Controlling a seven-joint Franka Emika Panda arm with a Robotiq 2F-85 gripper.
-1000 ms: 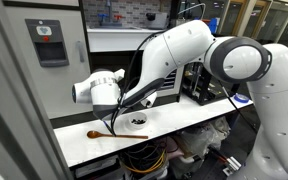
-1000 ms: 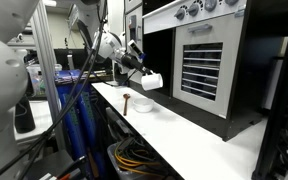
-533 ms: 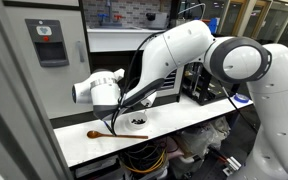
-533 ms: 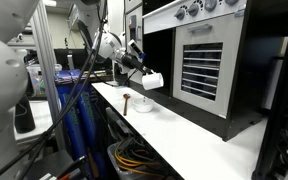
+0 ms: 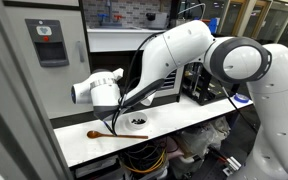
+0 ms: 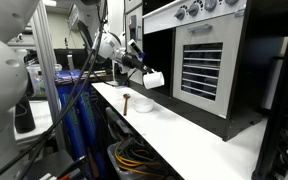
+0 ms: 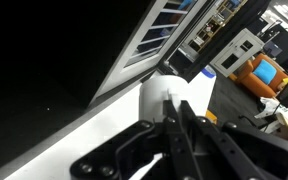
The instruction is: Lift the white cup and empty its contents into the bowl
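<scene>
White countertop (image 6: 184, 128) is seen in front of a light grey oven (image 6: 209, 65). On it, a brown wooden spoon (image 6: 126, 100) is laid just left of the small shallow white bowl (image 6: 142, 105), where dark bits (image 5: 137, 121) are seen. Above the bowl, the small plain white cup (image 6: 152, 79) is held tipped, clamped by the gripper (image 6: 144, 74).

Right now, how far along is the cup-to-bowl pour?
Done: the small plain white cup is lifted off the white tabletop, clamped in the gripper. In hand: it hangs tipped sideways roughly over the shallow round white bowl, which seems to hold dark bits. Left: whether the cup is empty I cannot tell; it is not yet set back down.
</scene>
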